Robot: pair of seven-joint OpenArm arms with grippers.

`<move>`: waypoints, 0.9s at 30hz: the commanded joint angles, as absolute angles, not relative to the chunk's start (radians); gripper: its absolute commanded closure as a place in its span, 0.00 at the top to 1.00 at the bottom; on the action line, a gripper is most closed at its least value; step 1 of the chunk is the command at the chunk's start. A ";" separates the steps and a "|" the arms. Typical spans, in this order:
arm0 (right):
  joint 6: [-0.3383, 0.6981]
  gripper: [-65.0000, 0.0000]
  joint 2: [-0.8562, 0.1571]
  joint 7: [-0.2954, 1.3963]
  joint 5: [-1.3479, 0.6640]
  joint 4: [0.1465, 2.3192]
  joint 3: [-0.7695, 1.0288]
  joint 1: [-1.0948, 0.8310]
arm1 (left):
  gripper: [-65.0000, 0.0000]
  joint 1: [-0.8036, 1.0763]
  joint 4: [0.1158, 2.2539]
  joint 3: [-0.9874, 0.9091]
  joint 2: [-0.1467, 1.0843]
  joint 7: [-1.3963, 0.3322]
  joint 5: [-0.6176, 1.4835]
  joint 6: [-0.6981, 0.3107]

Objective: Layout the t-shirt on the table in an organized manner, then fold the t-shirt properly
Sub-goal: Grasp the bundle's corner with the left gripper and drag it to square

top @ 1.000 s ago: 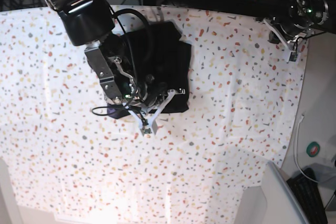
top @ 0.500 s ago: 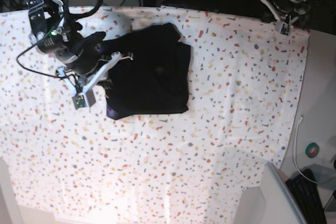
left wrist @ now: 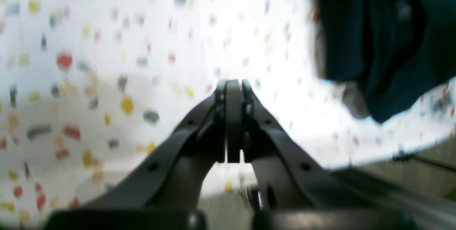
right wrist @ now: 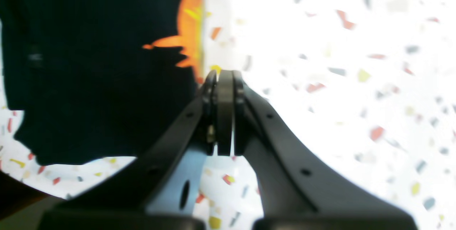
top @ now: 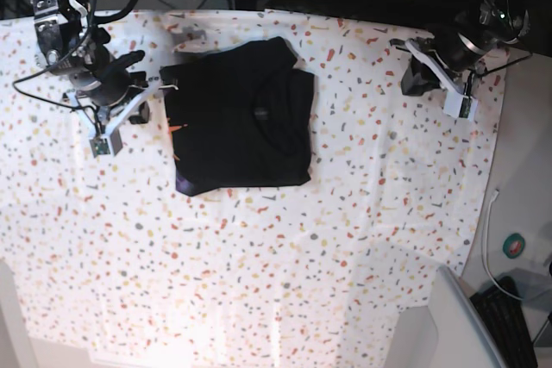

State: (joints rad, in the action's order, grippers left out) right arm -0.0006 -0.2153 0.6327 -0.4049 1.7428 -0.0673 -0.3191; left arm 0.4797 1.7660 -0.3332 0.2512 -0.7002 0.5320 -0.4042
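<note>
Partly folded t-shirt [top: 241, 118] lying in an uneven shape at upper centre on the table [top: 345, 239]. Right gripper [top: 142, 96] at upper left, left gripper [top: 423, 65] at upper right, both pressed together, holding nothing. Best finished by completing the fold, then checking edges for squareness and smoothing loose corners.

1. Both wrist views are blurred; only the dark fingers [left wrist: 233, 116] look fairly sharp.
2. The speckled bench [right wrist: 356, 45] beyond the fingers is washed out by glare.
3. The overhead view is sharp, brightest along its bottom edge.
</note>
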 commanded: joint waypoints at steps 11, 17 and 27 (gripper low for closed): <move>0.001 0.00 -0.225 0.621 -0.406 1.759 -0.068 -0.312 | 0.51 0.150 1.635 -0.147 0.214 -0.687 0.553 -0.197; 0.001 0.00 -0.226 0.616 -0.406 1.761 -0.068 -0.355 | 0.69 -0.056 1.419 0.035 0.137 -0.687 0.552 -0.194; 0.001 0.00 -0.226 0.615 -0.406 1.761 -0.061 -0.375 | 0.69 -0.174 1.224 0.067 0.030 -0.687 0.547 -0.194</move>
State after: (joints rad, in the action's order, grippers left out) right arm -0.0006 -0.2180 0.6319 -0.4007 1.7432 -0.0647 -0.3805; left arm -0.1589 1.2133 0.0647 0.0292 -0.6968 0.5327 -0.1860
